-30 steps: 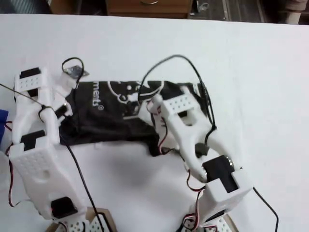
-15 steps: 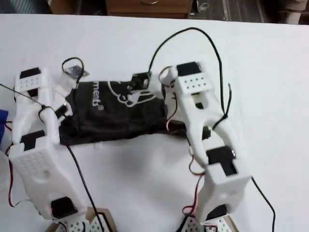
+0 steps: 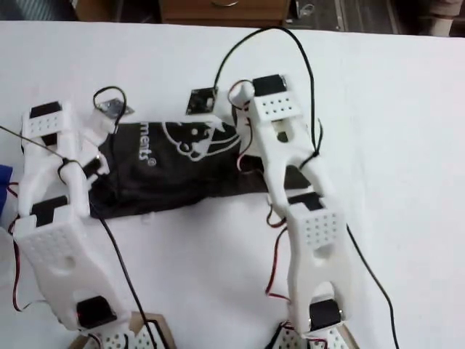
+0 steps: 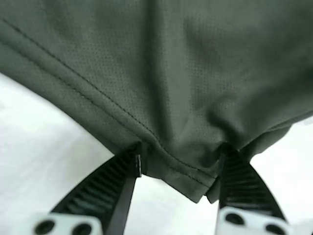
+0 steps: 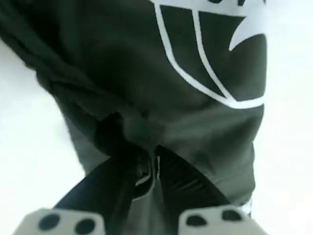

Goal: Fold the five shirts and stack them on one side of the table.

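A black shirt (image 3: 174, 171) with white print lies bunched across the white table (image 3: 392, 109) between my two arms. My left gripper (image 3: 102, 156) sits at the shirt's left end. In the left wrist view it (image 4: 178, 171) stands open, and the hemmed edge of the shirt (image 4: 171, 73) lies between its spread fingers (image 4: 122, 181). My right gripper (image 3: 243, 149) is at the shirt's right end, under the stretched-out arm. In the right wrist view it (image 5: 155, 169) is shut on a pinched fold of the shirt (image 5: 195, 63).
A blue object (image 3: 3, 189) shows at the table's left edge. Wooden furniture (image 3: 218, 11) stands beyond the far edge. Black cables (image 3: 247, 43) loop over the arms. White tabletop stretches to the right and far side.
My right arm has stretched out toward the far side and swung over the shirt's right end. That end, which reached farther right, is now drawn in under the arm. The left arm has not moved.
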{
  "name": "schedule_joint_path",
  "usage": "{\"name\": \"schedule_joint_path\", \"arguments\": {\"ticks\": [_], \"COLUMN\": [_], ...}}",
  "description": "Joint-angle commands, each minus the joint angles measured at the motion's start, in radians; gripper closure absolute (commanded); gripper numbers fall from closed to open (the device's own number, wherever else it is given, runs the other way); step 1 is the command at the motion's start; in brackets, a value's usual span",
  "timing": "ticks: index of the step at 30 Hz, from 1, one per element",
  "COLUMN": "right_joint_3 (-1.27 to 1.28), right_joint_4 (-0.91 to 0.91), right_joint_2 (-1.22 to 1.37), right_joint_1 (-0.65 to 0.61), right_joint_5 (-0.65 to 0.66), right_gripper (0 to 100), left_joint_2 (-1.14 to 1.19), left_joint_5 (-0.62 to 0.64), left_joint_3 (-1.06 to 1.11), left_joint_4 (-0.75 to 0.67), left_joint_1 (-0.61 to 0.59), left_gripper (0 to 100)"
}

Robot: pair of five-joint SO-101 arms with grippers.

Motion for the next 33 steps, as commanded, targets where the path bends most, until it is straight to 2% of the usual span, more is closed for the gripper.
{"name": "schedule_joint_path", "arguments": {"ticks": [1, 8, 13, 15, 22, 27, 29, 33], "right_joint_3": [-0.089, -0.107, -0.109, -0.109, -0.109, -0.083, -0.034, 0.092], "right_joint_4": [0.010, 0.042, 0.038, 0.027, -0.025, 0.087, 0.087, 0.087], "right_joint_2": [0.027, 0.039, 0.039, 0.042, 0.036, -0.044, -0.111, -0.275], "right_joint_1": [0.001, 0.010, 0.031, 0.036, 0.062, 0.054, 0.048, -0.002], "right_joint_5": [0.008, 0.003, -0.018, -0.021, -0.023, -0.044, -0.104, -0.118], "right_gripper": [97.8, 97.1, 81.7, 78.5, 81.8, 82.0, 85.4, 94.2], "left_joint_2": [-0.006, -0.006, -0.006, -0.006, -0.006, -0.006, -0.006, -0.006], "left_joint_5": [-0.002, -0.002, -0.002, -0.002, -0.002, -0.002, -0.002, -0.002], "left_joint_3": [-0.036, -0.041, -0.041, -0.041, -0.038, -0.036, -0.036, -0.039], "left_joint_4": [0.000, 0.002, 0.002, 0.002, 0.002, 0.002, 0.002, 0.002], "left_joint_1": [-0.005, -0.003, -0.002, 0.000, 0.002, -0.002, -0.002, -0.003], "left_gripper": [74, 74, 74, 74, 74, 74, 74, 74]}}
